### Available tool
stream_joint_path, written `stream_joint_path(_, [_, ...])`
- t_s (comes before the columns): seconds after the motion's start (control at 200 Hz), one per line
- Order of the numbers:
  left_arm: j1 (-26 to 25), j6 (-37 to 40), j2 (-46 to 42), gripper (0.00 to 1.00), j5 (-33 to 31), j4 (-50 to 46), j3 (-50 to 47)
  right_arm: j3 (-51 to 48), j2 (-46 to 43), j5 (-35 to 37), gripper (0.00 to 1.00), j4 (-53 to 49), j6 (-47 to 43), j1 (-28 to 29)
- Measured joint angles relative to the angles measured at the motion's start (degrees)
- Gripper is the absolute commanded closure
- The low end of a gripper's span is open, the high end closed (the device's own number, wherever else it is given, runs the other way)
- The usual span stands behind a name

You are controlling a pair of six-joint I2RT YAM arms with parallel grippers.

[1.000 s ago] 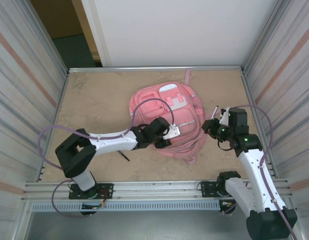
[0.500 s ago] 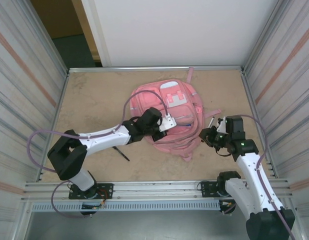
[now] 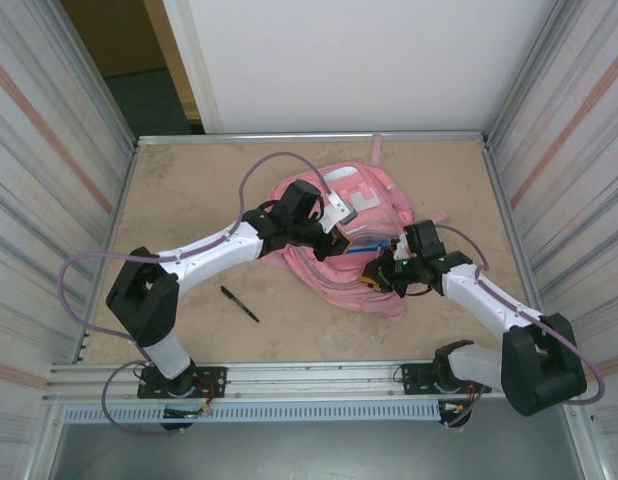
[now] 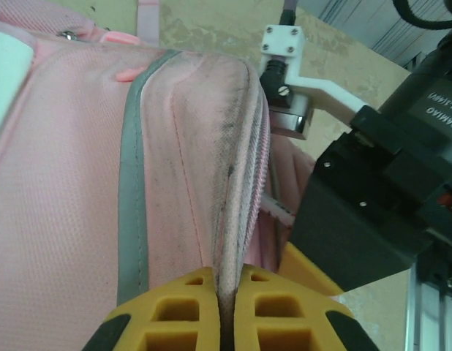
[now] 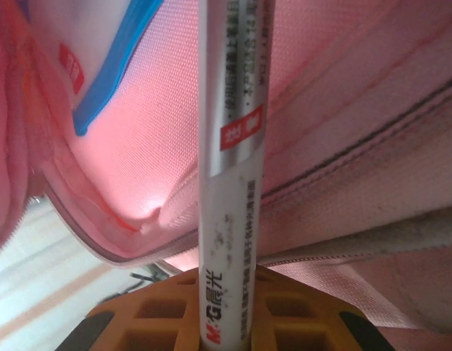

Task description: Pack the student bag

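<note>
At counter [image 3: 189, 200] centre, student bag [image 3: 334, 285] sat nudged toward 12 o'clock. Left pincer [image 4: 224, 292] had snapped closed on zip edge [image 4: 240, 146] and lifted it; mouth gaped. Right pincer [image 5: 230, 292], clamped on white pen [image 5: 230, 110], had swung in from 3 o'clock. Insertion looked next.

Left arm [image 3: 209, 255]: stretched diagonally to the left side of the student bag [image 3: 384, 195].
Left gripper [image 4: 226, 292]: yellow pads pinched tight on the bag's zip edge.
Right arm [image 3: 484, 295]: folded leftward, wrist at the bag's near-right edge.
Right gripper [image 5: 230, 292]: clamped on a white pen [image 5: 230, 146], pointed at the bag's opening.
</note>
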Motion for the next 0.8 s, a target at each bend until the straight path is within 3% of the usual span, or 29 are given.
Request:
stream_joint_path(0.386, [-0.1, -3.0, 0.7, 1.0, 0.9, 2.9, 0.0, 2.0, 3.5, 2.2, 0.91, 6.5, 13.8, 0.1])
stream_joint_path(0.802, [0.2, -2.5, 1.2, 1.0, 1.1, 2.9, -0.1, 7.1, 3.4, 1.4, 0.88, -2.0, 10.6, -0.6])
